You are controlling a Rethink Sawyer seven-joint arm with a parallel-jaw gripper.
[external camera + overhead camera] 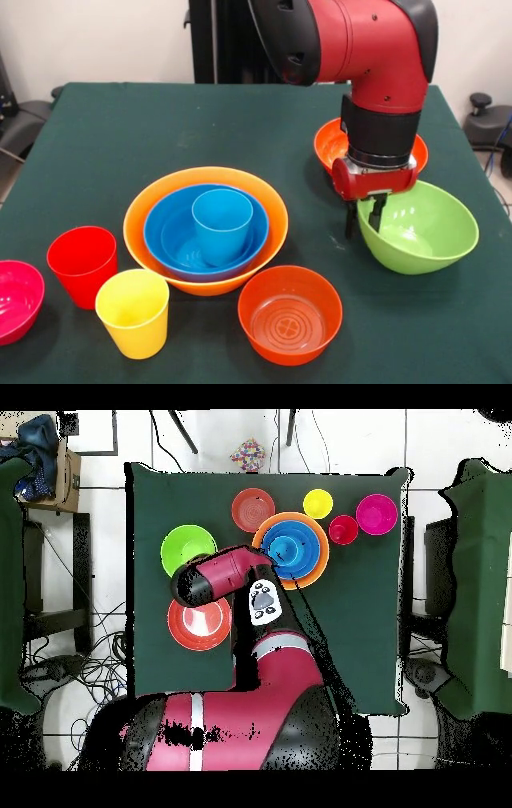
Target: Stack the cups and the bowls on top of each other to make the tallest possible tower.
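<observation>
Nearest the front view's camera, on the green counter (120,136), stand a red-orange bowl (290,314), the yellow cup (134,312) and the red cup (82,265), all upright and apart. The magenta-pink bowl (18,300) sits at the left edge.

Behind them is the tower (206,228): the pale orange bowl (152,206) at the bottom, a blue bowl (164,220) nested inside it, and the light blue cup (222,224) upright in the middle. A smaller light blue bowl may lie under the cup; this cannot be confirmed.

To the right, the lime green bowl (420,228) is upright. The gripper (364,214) has its fingers (376,212) clamped on the rim of this bowl, one outside and one inside. The second red-orange bowl (332,144) rests beyond, partly hidden by the arm.

Hazards, as judged from this position:
- The hold is at one rim point only. The glossy bowl may pivot or slip during travel.
- The lime green bowl appears wider than the blue bowl. Placed over the cup, it may rock or slide off and disturb the tower.
- A low transfer path may strike the nearby red-orange bowl.
</observation>
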